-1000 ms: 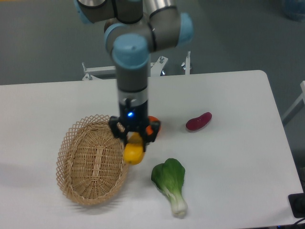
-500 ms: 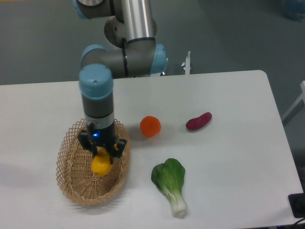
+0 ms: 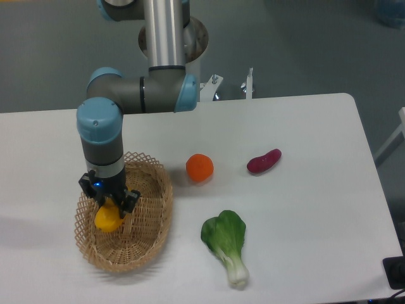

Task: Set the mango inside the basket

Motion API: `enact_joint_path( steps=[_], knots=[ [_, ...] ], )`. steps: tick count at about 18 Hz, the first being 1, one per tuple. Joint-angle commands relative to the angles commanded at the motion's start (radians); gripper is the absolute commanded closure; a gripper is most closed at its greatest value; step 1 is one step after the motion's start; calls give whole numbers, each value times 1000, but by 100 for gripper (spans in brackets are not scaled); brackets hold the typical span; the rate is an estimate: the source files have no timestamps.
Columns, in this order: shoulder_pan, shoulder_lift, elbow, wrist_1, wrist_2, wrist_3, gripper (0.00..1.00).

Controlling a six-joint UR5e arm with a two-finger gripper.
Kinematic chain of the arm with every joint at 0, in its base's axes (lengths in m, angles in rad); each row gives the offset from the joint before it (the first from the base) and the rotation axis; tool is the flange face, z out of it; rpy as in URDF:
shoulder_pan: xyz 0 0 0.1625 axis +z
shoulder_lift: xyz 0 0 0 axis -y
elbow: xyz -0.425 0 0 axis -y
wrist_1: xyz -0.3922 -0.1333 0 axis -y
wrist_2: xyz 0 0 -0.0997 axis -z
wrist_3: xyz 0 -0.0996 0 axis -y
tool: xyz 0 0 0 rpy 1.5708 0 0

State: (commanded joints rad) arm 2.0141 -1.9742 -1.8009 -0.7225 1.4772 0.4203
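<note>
The yellow-orange mango [image 3: 107,218] hangs over the left half of the tan wicker basket [image 3: 149,231], low inside its rim. My gripper [image 3: 108,203] points straight down and is shut on the mango's upper part, which the fingers partly cover. I cannot tell whether the mango touches the basket floor.
A round orange [image 3: 199,168] lies just right of the basket. A dark red sweet potato [image 3: 264,161] sits further right. A green bok choy [image 3: 227,244] lies in front of them, close to the basket's right rim. The arm's wrist [image 3: 136,94] hangs above the basket.
The gripper carried the mango leftward, from beside the basket's right rim to over its left half. The orange, once hidden behind the gripper, now shows.
</note>
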Motion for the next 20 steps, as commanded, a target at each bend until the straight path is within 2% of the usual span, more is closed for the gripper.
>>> enact_joint_path(
  steps=[1, 2, 3, 5, 10, 15, 18, 20],
  knots=[
    [-2, -3, 8, 0, 0, 2, 41],
    [-2, -5, 9, 0, 0, 3, 31],
    [-2, -5, 11, 0, 2, 3, 16],
    [-2, -5, 12, 0, 3, 3, 0],
    [5, 0, 32, -5, 6, 3, 0],
    [92, 52, 60, -11, 43, 3, 0],
    [168, 103, 69, -60, 66, 26, 0],
    [216, 120, 96, -106, 71, 84, 0]
  ],
)
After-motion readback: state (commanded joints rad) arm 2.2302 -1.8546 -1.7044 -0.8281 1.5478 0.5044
